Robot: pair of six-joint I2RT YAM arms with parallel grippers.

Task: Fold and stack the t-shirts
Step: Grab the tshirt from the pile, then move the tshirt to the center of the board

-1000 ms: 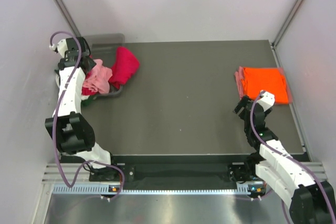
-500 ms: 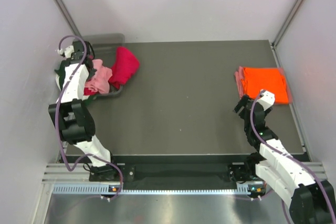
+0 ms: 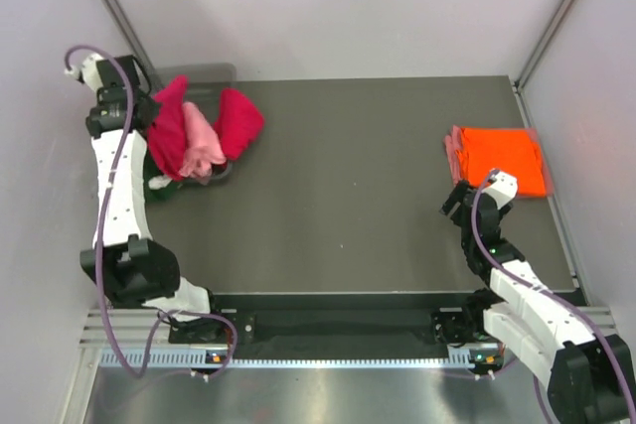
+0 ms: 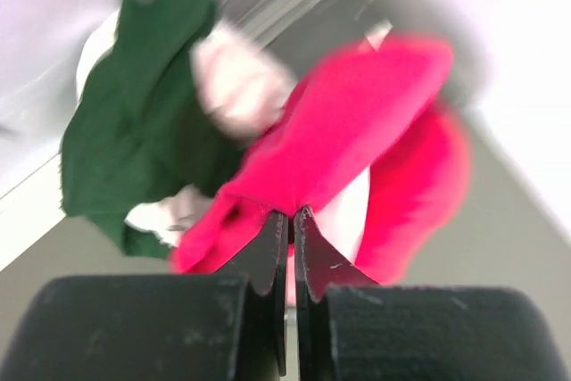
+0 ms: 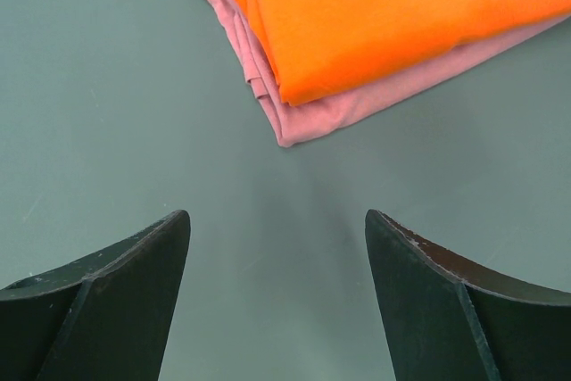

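My left gripper [image 4: 290, 213] is shut on a fold of the crimson red t-shirt [image 4: 357, 122], which is pinched at the fingertips and lifted above the pile. From above, the left gripper [image 3: 151, 111] holds that red t-shirt [image 3: 174, 141] at the table's far left. A pale pink t-shirt [image 3: 205, 139] lies against it, and a dark green one [image 4: 143, 140] lies underneath. At the right, a folded orange t-shirt [image 5: 401, 6] lies on a folded salmon pink one [image 5: 321, 113]. My right gripper [image 5: 277, 216] is open and empty just in front of that stack [image 3: 502, 161].
A grey plastic bin [image 3: 204, 74] sits at the far left corner beneath the shirt pile. White walls close in the table on the left, back and right. The dark table top [image 3: 348, 186] stretches between the pile and the folded stack.
The left gripper has shut on the crimson red t-shirt and pulled it up and leftward out of the pile. The pale pink shirt shifted with it. The right arm barely moved.
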